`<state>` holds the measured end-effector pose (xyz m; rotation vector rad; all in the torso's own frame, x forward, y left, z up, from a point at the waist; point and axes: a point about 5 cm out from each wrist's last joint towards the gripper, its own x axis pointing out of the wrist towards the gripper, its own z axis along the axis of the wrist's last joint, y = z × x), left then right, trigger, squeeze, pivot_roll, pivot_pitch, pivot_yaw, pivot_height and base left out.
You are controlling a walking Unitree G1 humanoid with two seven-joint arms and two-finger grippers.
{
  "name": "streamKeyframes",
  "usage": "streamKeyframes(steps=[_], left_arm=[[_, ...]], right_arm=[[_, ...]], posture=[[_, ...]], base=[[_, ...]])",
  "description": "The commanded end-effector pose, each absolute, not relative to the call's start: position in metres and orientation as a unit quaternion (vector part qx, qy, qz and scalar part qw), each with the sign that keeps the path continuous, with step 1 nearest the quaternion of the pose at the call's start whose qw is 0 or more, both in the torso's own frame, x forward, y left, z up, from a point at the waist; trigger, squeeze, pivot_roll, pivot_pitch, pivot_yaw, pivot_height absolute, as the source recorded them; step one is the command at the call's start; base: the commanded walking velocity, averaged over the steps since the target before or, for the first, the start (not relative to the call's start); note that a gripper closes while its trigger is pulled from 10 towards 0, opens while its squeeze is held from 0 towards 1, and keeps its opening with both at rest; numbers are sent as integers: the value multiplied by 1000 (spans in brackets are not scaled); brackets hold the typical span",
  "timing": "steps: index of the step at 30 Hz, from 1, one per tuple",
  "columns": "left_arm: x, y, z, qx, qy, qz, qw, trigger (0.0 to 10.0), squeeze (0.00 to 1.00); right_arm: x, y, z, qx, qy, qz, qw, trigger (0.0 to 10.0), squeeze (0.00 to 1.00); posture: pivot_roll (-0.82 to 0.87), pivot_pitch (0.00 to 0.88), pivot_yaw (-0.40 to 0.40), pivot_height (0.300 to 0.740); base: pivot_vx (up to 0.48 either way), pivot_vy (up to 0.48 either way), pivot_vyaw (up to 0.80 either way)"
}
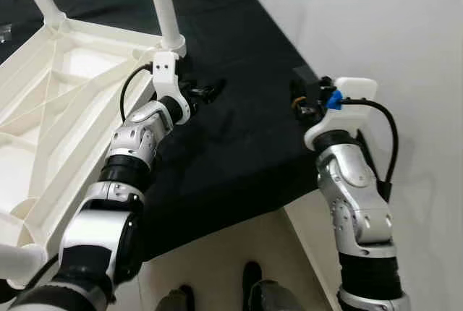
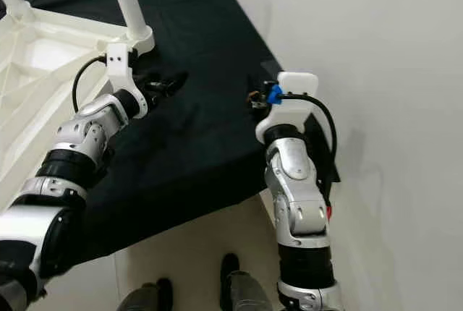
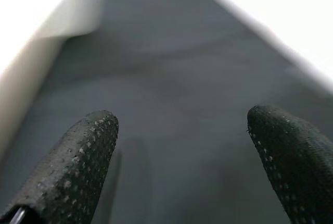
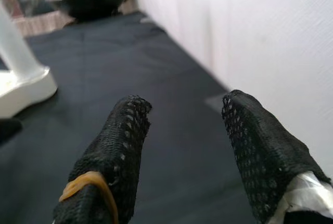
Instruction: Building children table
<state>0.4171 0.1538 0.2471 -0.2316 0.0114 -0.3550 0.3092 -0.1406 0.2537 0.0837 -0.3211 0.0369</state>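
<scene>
The upturned white plastic children's table (image 1: 51, 101) is lying on the black-covered worktop (image 1: 239, 145) (no writing is readable). The left hand (image 1: 210, 90) and right hand (image 4: 184, 125) are being held released, empty, over the cloth.

No legible text or labels.

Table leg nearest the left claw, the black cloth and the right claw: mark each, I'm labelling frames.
Table leg (image 1: 163, 3), left eye view, mid-shaft.
Black cloth (image 1: 239, 152), left eye view, bare middle.
Right claw (image 4: 184, 130), right wrist view, between fingertips.
</scene>
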Motion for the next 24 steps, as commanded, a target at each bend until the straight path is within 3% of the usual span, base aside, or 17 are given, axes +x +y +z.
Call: streamKeyframes(steps=[1,3,6,9,13,14,15,16,24], left_arm=[[416,188,230,-108,34,-104,988,10000,0],[416,188,230,-108,34,-104,988,10000,0],[409,226,211,-93,62,-29,993,10000,0],[406,235,207,-84,68,-10,994,10000,0],[400,261,202,-51,74,77,993,10000,0],[395,277,203,-25,69,137,988,10000,0],[395,277,203,-25,69,137,988,10000,0],[386,304,210,43,57,246,966,10000,0],[375,329,220,78,40,325,942,10000,0]], right_arm=[[304,-146,250,41,-141,10,989,10000,0],[304,-146,250,41,-141,10,989,10000,0],[301,-151,262,47,-149,4,988,10000,0],[300,-151,266,46,-154,4,987,10000,0],[296,-154,276,42,-162,5,986,10000,0],[294,-156,278,39,-160,5,986,10000,0],[294,-156,278,39,-160,5,986,10000,0],[292,-157,277,35,-152,8,988,10000,0],[291,-154,275,39,-139,12,989,10000,0]], posture=[[-38,481,9,740],[-38,481,9,740],[-85,505,17,740],[-93,506,17,740],[-120,528,9,740],[-119,535,6,740],[-119,535,6,740],[-117,541,0,740],[-96,538,2,740]], base=[[0,0,0],[0,0,0],[0,0,0],[0,0,0],[0,0,0],[0,0,0],[0,0,0],[0,0,0],[0,0,0]])
